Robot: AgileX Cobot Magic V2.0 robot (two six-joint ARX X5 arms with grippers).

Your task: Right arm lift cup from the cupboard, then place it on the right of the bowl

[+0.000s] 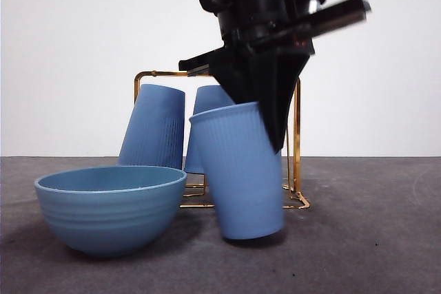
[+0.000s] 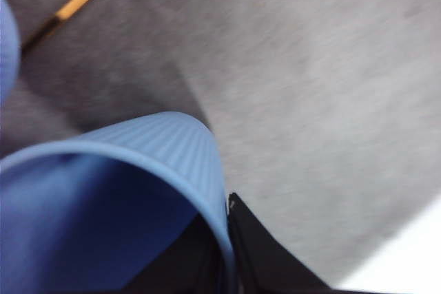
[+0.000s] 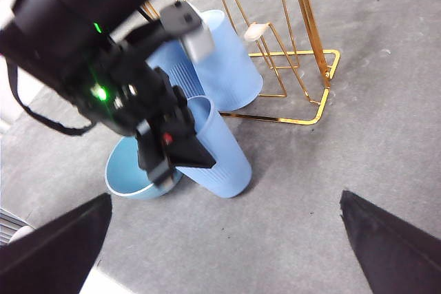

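A wide light-blue bowl sits nearest the front camera on the grey bench. Just beside it on its right is a ribbed blue cup, out of the rack and tilted, with its rim leaning toward the bowl. Whether its base rests on the bench or hangs just above it cannot be told from the front view.

The left tool comes down from above and is clamped on the cup's rim. The left wrist view shows this close up: the left tool has one black finger inside the cup and the other against its ribbed outer wall.

Behind the cup stands the gold wire rack, where two more blue cups wait. One leans at the left and the other is partly hidden behind the held cup.

The right wrist view looks down on the scene from well clear of it. There the right tool hangs with its fingers wide apart and nothing between them. Beyond it, the left tool grips the cup, which sits between the bowl and the rack.
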